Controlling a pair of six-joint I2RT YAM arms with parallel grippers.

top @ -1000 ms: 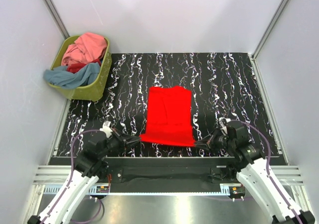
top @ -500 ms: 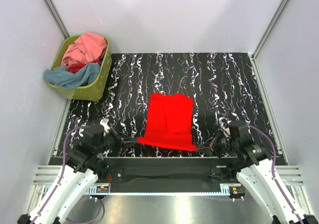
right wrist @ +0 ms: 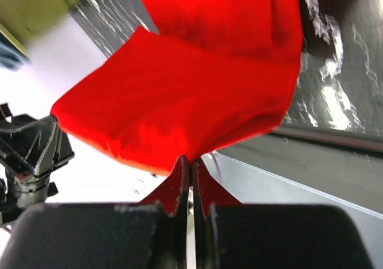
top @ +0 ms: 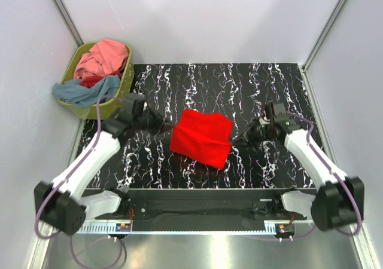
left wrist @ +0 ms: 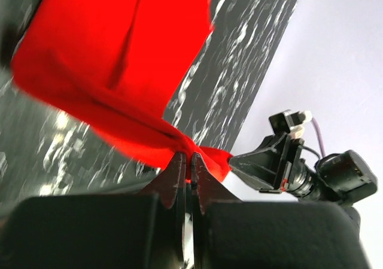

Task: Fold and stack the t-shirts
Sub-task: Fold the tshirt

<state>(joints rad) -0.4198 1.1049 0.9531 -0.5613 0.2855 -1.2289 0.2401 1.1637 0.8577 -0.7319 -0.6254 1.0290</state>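
Note:
The bright red t-shirt (top: 203, 136) hangs folded over itself above the middle of the black marbled table (top: 269, 89). My left gripper (top: 169, 128) is shut on its left corner, seen in the left wrist view (left wrist: 187, 155) with red cloth (left wrist: 114, 60) pinched between the fingers. My right gripper (top: 234, 141) is shut on its right corner, seen in the right wrist view (right wrist: 191, 160) with red cloth (right wrist: 197, 83) bunched above. Pink (top: 105, 57), grey-blue (top: 84, 91) and darker red (top: 91, 80) shirts lie in the basket.
The olive-green basket (top: 114, 107) stands at the table's back left corner, close behind my left arm. White walls enclose the table on three sides. A metal rail (top: 191, 194) runs along the near edge.
Both grippers have lifted the shirt's near edge from the front of the table and carried it away toward the back, doubling the shirt over itself.

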